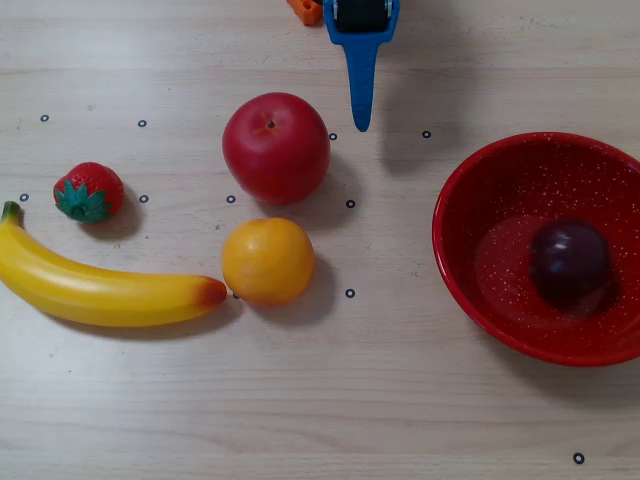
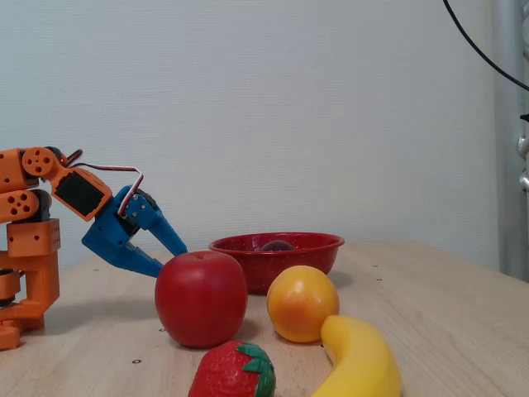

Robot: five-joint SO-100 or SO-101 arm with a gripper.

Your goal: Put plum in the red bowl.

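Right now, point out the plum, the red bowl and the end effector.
plum (image 1: 570, 256): overhead view, centre of its top.
red bowl (image 1: 462, 190): overhead view, inner wall on the picture's left.
end effector (image 2: 169, 258): fixed view, between the blue fingertips.

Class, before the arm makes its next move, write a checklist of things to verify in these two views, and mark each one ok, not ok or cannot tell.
1. Plum lies inside the red bowl: ok.
2. Tool is empty, its fingers apart with nothing between them in the fixed view: ok.
3. Tool is clear of the bowl, over bare table to the bowl's left in the overhead view: ok.
4. Gap between the tool's tip and the apple: ok; in the overhead view bare table shows between them.
5. Plum has come to rest: cannot tell from a single moment.
6. Orange, banana and strawberry lie outside the bowl: ok.
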